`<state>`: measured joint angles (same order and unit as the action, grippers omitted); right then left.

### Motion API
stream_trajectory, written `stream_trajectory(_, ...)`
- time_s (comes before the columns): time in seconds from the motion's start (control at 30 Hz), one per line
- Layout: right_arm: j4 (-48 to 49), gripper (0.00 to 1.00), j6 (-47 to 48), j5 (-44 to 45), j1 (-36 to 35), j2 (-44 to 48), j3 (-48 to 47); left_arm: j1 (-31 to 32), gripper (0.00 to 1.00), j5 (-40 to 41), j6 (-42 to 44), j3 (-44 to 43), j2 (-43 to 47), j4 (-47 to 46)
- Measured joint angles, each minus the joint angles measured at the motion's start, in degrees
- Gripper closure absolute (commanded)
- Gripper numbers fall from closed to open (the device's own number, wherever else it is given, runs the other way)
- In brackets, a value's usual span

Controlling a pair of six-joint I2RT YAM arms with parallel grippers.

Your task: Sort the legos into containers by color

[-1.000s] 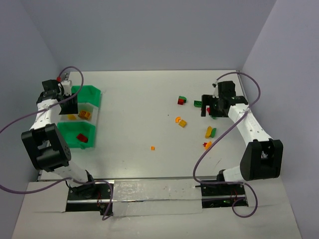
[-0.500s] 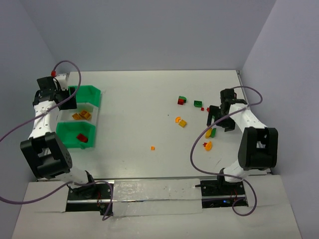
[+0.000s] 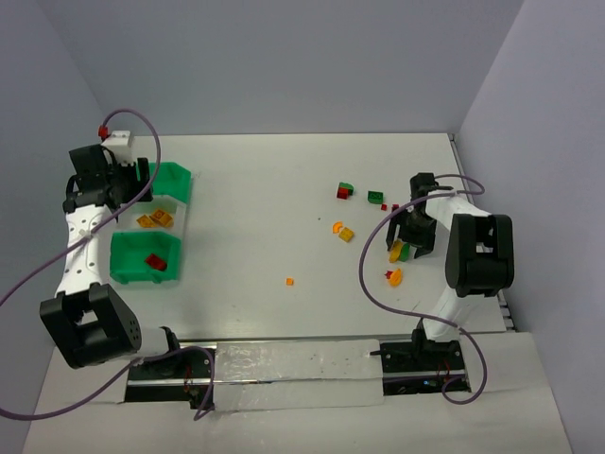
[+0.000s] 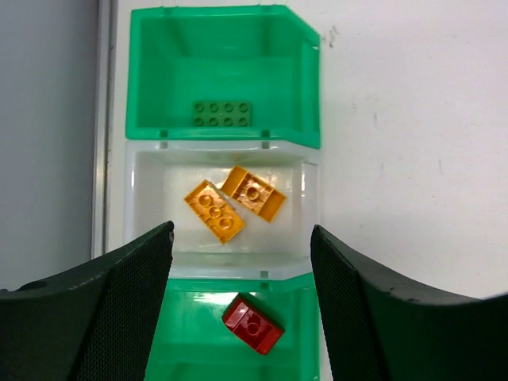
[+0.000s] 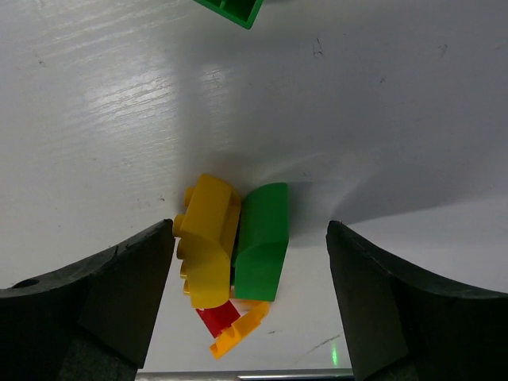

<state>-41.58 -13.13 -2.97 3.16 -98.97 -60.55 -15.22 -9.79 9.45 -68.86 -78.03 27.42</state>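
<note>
The containers stand in a row at the left: a far green bin [image 3: 175, 174], a whitish bin [image 3: 180, 216] and a near green bin [image 3: 128, 253]. My left gripper [image 3: 128, 182] hangs open above them. Its wrist view shows a dark green brick [image 4: 222, 113] in the far bin [image 4: 214, 55], two orange bricks [image 4: 214, 211] in the whitish bin [image 4: 147, 190] and a red brick [image 4: 252, 324] in the near bin [image 4: 182, 333]. My right gripper [image 3: 412, 238] is open and straddles a yellow brick [image 5: 208, 250] and a green brick [image 5: 262, 242] lying side by side on the table.
Loose legos lie right of centre: a red and green pair [image 3: 344, 191], a green one [image 3: 375, 198], orange ones [image 3: 342, 230], a tiny orange piece [image 3: 289, 280] and a red and orange pair [image 3: 392, 276]. Walls close in on three sides.
My left gripper has lifted back from over the bins. My right gripper has swung toward the near edge onto the yellow and green pair, and its jaws have narrowed a little.
</note>
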Motion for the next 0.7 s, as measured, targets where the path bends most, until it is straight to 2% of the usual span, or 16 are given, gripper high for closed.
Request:
stream_trajectory(0.07,0.0,0.26,-0.1,-0.6,0.0,-0.6,0.0,0.5,0.25,-1.1,-0.2,0.0,0.4,-0.1)
stream_trajectory(0.2,0.0,0.44,-0.4,-2.0,0.0,-0.8,-0.1,0.6,0.26,-4.8,-0.7,1.1,1.8,-0.7)
stream_trajectory(0.33,-0.1,0.56,-0.6,-4.3,0.0,-0.9,-0.3,1.1,0.26,-8.8,-1.8,2.3,3.7,-0.7)
stream_trajectory(0.5,-0.2,0.58,-0.8,-8.6,-0.1,-0.8,-2.3,2.9,0.25,-14.6,-3.2,2.8,4.6,-0.7)
stream_trajectory(0.7,1.1,0.57,-4.5,-15.2,-2.4,1.7,-8.2,5.6,0.23,-26.0,-7.1,5.4,5.5,-1.5)
